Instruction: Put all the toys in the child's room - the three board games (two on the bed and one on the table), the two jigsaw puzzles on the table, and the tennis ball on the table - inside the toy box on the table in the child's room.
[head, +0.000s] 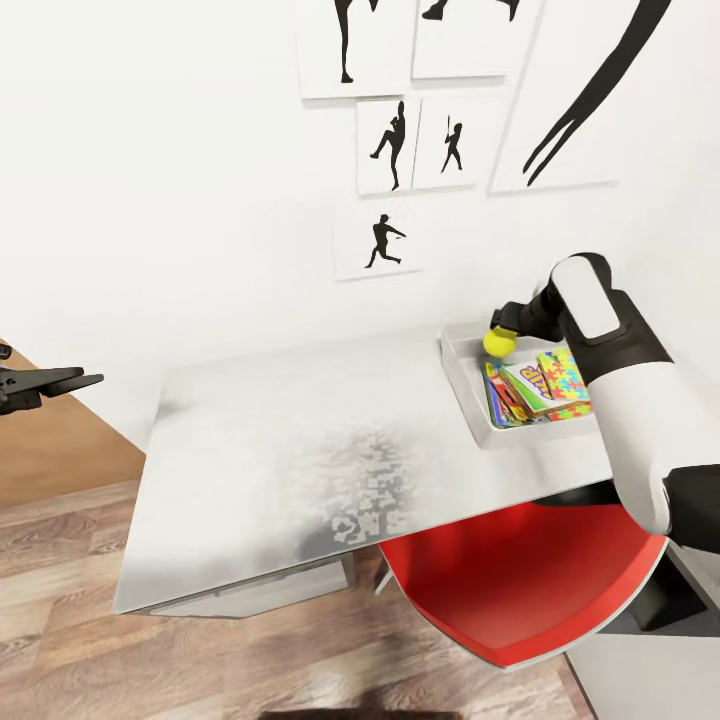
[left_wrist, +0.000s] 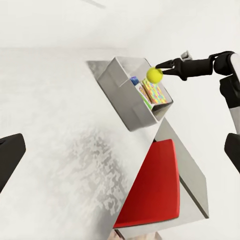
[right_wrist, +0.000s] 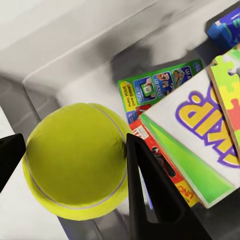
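Observation:
My right gripper (head: 497, 336) is shut on the yellow-green tennis ball (head: 499, 343), which hangs just above the back-left corner of the light grey toy box (head: 462, 378). The box stands at the right end of the pale grey table (head: 270, 450). Inside it lie stacked board games (head: 522, 386) with a multicoloured jigsaw puzzle (head: 570, 385) on top. The right wrist view shows the ball (right_wrist: 75, 160) between the dark fingers (right_wrist: 145, 195), over the game boxes (right_wrist: 195, 130). The left wrist view also shows the ball (left_wrist: 154, 75) over the box (left_wrist: 125, 95). My left gripper (head: 85, 380) hovers open, off the table's left end.
A red chair (head: 520, 580) is tucked under the table's right half. Black silhouette pictures (head: 390, 145) hang on the white wall behind. Wood-plank floor (head: 60, 620) lies to the left and front, with a wood panel (head: 50, 450) at far left.

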